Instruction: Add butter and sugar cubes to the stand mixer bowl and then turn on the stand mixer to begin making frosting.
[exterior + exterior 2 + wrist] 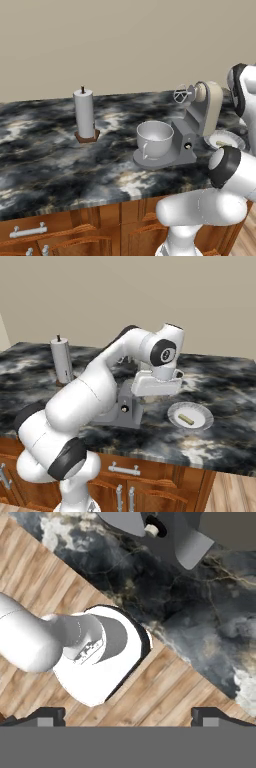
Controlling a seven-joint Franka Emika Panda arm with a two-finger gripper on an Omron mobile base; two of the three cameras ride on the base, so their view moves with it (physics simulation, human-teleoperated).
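Observation:
The stand mixer (202, 112) stands on the marble counter with its cream head tilted back and the whisk (182, 95) raised. The stand mixer bowl (155, 137), pale and with nothing in it, sits on the mixer's grey base (167, 156). The butter (186, 419), a short yellowish stick, lies on a white plate (199, 412) right of the mixer. My gripper (129, 716) hangs above the counter's front edge between mixer and plate, fingertips (50, 716) wide apart, open with nothing between them. The mixer's side knob (152, 529) sits at the top of the hand view. The sugar cubes are hidden.
A paper-towel roll (84, 114) stands upright at the counter's left. Below the counter's front edge are wooden cabinet doors (125, 476) with metal handles, and wood floor (45, 577). My own arm (95, 391) covers the bowl in the right base view.

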